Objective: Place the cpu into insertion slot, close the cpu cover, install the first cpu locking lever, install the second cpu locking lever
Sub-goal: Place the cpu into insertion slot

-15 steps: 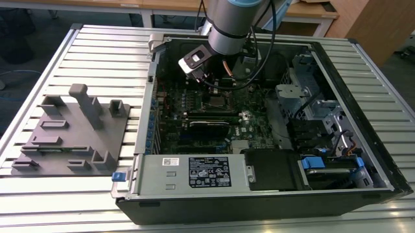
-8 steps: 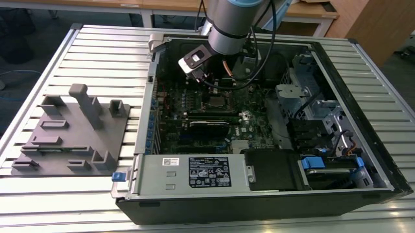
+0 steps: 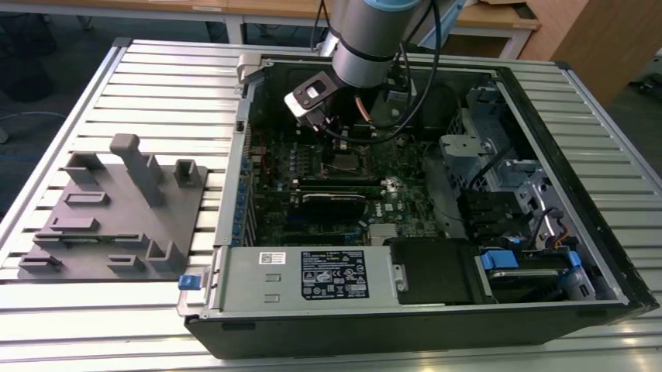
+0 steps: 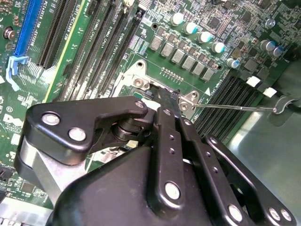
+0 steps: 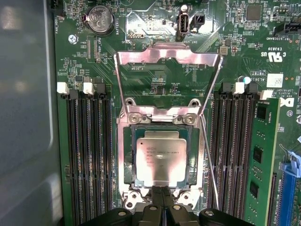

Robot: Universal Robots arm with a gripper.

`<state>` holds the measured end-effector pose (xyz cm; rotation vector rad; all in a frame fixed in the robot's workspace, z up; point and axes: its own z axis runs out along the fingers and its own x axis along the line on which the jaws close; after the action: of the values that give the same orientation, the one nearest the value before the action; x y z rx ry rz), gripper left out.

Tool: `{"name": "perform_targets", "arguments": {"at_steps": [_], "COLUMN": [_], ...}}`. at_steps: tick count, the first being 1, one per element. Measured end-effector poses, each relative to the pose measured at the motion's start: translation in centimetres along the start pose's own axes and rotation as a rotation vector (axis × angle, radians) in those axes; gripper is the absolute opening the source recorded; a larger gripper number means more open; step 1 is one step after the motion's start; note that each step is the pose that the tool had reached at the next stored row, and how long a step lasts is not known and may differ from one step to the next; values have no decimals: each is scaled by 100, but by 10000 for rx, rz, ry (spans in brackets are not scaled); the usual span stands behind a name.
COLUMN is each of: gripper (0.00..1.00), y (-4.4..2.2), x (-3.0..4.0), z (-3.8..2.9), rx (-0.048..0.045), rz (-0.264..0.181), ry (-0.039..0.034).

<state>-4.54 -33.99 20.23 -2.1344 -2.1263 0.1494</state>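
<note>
Fingers pressed together, the gripper [image 5: 162, 194] hovers at the near edge of the insertion slot [image 5: 128, 155], where the cpu [image 5: 160, 160] lies seated. Beyond, the cpu cover [image 5: 167, 53] stands flipped open over the green board [image 5: 141, 28].

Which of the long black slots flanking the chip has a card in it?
The one holding the green card, nearest the blue connector; all the others sit empty.
</note>
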Motion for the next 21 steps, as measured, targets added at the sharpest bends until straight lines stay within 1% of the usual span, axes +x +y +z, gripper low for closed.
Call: {"name": "perform_targets", "arguments": {"at_steps": [21], "gripper": [10], "y": [0], "x": [0], "z": [0], "rx": [108], "rz": [2], "ry": [-1]}}
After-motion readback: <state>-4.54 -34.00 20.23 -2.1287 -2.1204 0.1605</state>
